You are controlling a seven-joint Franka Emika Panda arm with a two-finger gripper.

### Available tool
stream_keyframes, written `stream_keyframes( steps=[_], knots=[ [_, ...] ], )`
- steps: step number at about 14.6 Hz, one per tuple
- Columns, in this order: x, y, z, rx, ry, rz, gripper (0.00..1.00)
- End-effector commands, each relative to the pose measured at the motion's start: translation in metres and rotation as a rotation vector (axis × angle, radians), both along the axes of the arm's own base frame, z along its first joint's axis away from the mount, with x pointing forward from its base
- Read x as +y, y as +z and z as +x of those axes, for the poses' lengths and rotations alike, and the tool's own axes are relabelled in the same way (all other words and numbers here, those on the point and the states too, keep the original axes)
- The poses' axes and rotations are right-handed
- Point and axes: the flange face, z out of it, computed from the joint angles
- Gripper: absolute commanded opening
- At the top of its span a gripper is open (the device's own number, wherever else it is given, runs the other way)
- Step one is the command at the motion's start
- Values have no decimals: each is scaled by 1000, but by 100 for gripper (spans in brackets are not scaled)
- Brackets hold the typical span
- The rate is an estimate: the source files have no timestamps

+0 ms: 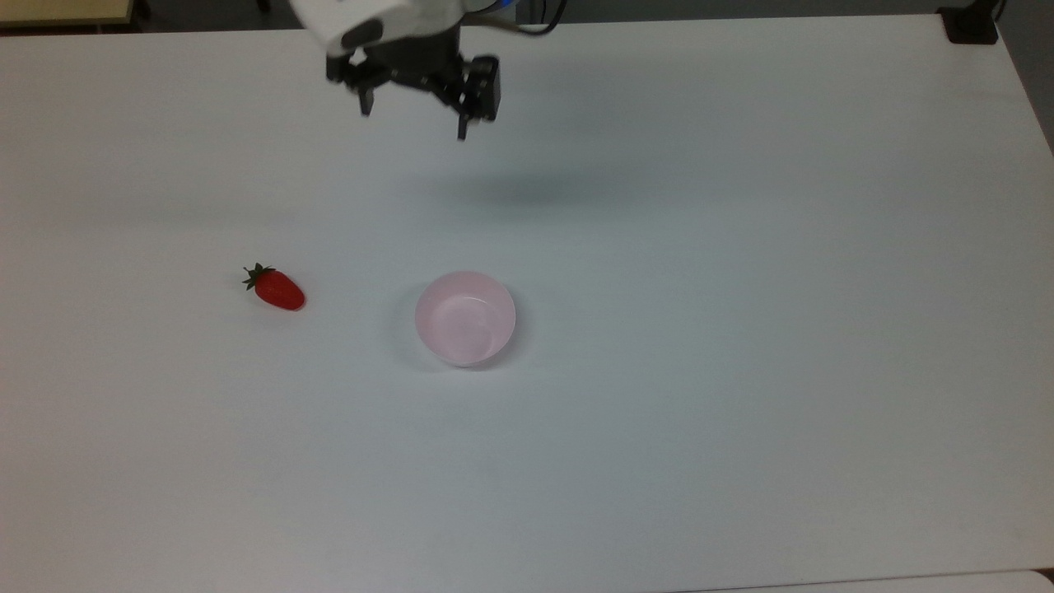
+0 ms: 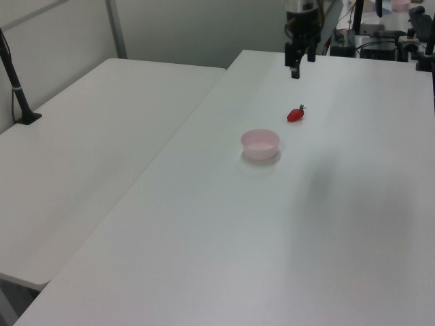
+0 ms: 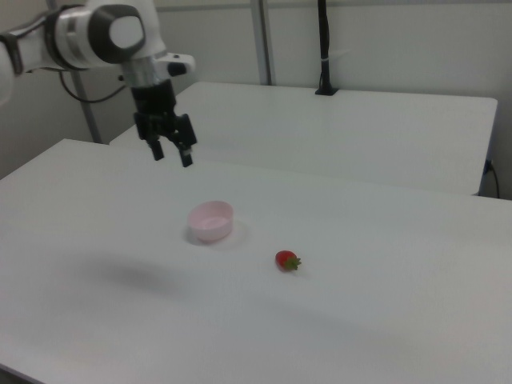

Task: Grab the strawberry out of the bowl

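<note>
The small bright red strawberry (image 1: 279,290) with its green leafy cap lies on the white surface (image 1: 741,329), well apart from the round pale pink plastic bowl (image 1: 465,318) on the top view's left, with bare room all around both. The black two-finger pincer (image 1: 412,121) hangs high near the surface's far edge (fingers spread, gripping nothing), pointing down from the white arm (image 3: 104,36).

Two white tables (image 2: 102,136) side by side before pale walls (image 3: 400,40)
</note>
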Motion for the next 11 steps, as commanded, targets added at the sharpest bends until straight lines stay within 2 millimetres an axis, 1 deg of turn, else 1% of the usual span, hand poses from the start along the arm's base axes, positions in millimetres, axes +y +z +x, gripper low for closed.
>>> stream_keyframes(
  steps=[1, 5, 7, 8, 11],
  knots=[
    [7, 9, -37, 7, -7, 5, 100],
    [3, 10, -34, 3, -14, 8, 100],
    [2, 13, -29, -36, -25, 55, 100],
    [-4, 14, -26, -58, -38, 74, 100],
    [-6, 15, -25, -68, -42, 76, 100]
  ],
)
